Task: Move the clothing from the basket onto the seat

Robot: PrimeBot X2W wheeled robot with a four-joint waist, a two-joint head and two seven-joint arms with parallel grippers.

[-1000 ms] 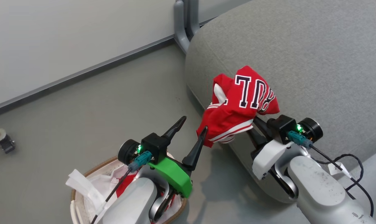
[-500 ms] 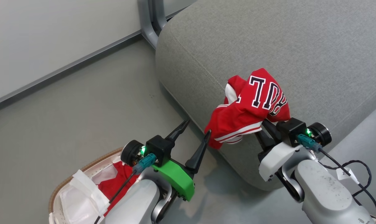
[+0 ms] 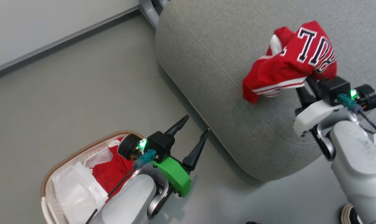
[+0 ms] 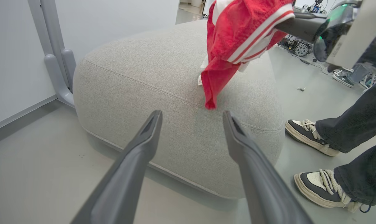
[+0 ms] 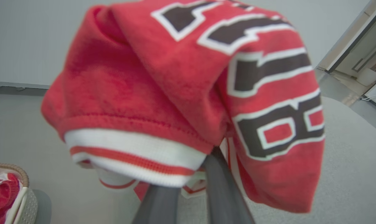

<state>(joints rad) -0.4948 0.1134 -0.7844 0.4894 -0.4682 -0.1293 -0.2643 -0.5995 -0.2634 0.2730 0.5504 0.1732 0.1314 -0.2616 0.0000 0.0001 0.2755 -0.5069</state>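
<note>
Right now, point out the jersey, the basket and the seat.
jersey [image 3: 281, 70]: head view, red fabric beside the letters.
basket [image 3: 82, 150]: head view, brown woven rim.
seat [image 3: 206, 62]: head view, bare top of the cushion.

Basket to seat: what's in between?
Head view: the open left claw hangs over the gap between basket and seat, tips near the seat edge; under it, bare floor.
</note>
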